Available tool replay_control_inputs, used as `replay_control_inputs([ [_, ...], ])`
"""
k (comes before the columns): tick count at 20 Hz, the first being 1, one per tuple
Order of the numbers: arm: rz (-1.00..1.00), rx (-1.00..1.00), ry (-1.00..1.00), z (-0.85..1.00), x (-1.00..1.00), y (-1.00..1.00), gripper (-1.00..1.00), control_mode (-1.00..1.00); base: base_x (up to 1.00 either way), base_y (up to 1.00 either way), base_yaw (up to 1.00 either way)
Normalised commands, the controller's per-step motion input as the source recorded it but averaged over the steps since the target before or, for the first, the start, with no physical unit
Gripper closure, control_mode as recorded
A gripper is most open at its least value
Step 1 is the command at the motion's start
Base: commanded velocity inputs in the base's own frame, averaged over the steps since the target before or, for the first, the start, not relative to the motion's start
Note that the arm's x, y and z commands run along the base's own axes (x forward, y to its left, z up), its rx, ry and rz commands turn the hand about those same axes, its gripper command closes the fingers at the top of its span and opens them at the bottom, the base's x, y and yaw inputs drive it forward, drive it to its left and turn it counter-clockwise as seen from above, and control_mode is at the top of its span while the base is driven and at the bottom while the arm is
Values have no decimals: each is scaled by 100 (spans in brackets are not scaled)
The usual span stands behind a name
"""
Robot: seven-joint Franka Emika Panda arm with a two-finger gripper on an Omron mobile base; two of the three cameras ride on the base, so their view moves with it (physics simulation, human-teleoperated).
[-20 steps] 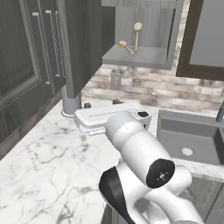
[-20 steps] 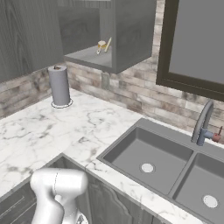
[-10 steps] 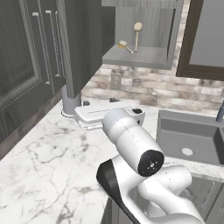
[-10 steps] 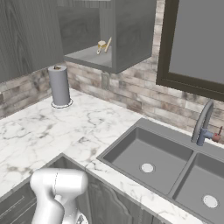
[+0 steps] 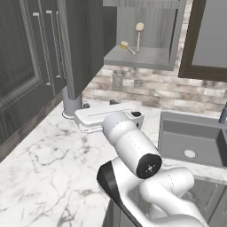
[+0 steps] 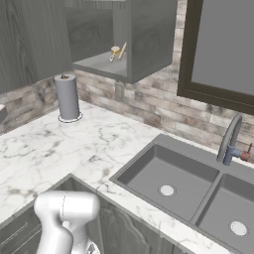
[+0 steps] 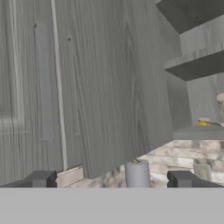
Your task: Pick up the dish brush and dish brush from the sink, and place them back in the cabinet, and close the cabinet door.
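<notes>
on cabinet (image 5: 142, 57) shelf, two unlabelled dish brushes (image 5: 133, 40)

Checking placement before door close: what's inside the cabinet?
Both brushes sit on the cabinet shelf: one dish brush standing upright, the other dish brush lying down. The open cabinet door stands at the shelf's left end.
</notes>
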Motion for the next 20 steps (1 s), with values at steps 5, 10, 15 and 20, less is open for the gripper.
replay_control_inputs([
  [5,-1,0,0,0,3,22,-100,-100,0,0,0],
  [10,-1,0,0,0,6,15,-100,-100,0,0,0],
  [15,-1,0,0,0,11,4,-100,-100,0,0,0],
  [20,-1,0,0,0,16,0,-100,-100,0,0,0],
])
